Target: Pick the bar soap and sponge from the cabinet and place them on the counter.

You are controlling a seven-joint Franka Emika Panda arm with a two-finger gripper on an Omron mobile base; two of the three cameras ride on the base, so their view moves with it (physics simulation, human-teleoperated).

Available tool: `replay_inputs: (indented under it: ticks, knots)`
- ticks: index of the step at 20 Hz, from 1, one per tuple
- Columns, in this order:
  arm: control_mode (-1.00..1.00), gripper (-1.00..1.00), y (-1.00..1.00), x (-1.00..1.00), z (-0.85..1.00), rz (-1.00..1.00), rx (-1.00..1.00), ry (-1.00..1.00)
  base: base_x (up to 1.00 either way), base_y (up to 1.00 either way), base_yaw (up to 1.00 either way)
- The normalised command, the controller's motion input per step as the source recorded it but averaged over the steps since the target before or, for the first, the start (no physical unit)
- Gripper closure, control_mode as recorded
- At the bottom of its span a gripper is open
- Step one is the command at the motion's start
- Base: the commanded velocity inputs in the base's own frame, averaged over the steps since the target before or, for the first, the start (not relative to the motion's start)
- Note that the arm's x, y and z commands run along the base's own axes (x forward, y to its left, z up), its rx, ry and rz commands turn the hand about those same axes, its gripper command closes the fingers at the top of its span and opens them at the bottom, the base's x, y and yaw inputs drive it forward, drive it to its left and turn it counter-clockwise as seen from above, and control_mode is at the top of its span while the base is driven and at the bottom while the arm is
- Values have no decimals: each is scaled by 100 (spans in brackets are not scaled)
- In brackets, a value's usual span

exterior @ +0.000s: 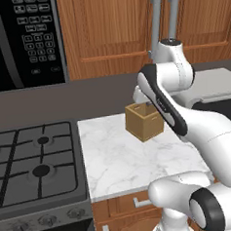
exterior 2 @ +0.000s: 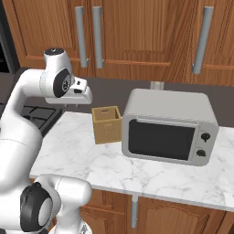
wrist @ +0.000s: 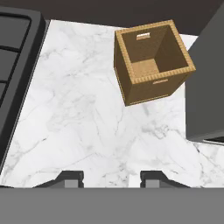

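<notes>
The reddish-brown cabinet (exterior: 106, 30) (exterior 2: 137, 32) hangs over the counter with its doors shut, so the bar soap and sponge are hidden. My gripper (wrist: 111, 177) (exterior 2: 78, 103) hovers above the white marble counter (wrist: 78, 109) (exterior: 115, 156), pointing down, just left of the wooden box. Its two fingertips stand apart, open, with only bare marble showing between them.
An open-topped, empty wooden box (wrist: 151, 61) (exterior: 144, 120) (exterior 2: 107, 124) stands at the back of the counter. A grey microwave (exterior 2: 169, 125) sits right of it. The black gas stovetop (exterior: 33, 162) borders the counter on the left. Long grey handles (exterior 2: 87, 36) hang on the cabinet doors.
</notes>
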Motion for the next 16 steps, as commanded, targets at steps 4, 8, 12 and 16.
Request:
replay_inputs:
  ticks: [4, 8, 12, 16]
  knots:
    - [-100, -100, 0, -17, 0, 0, 0, -2, 0, 0, 0]
    - [-100, -100, 0, -29, 4, -2, 0, -10, 0, 0, 0]
    - [-100, -100, -8, -32, 10, -5, 0, -10, 0, 0, 0]
    - [-100, -100, -22, -3, 31, -14, 5, -1, 0, 0, 0]
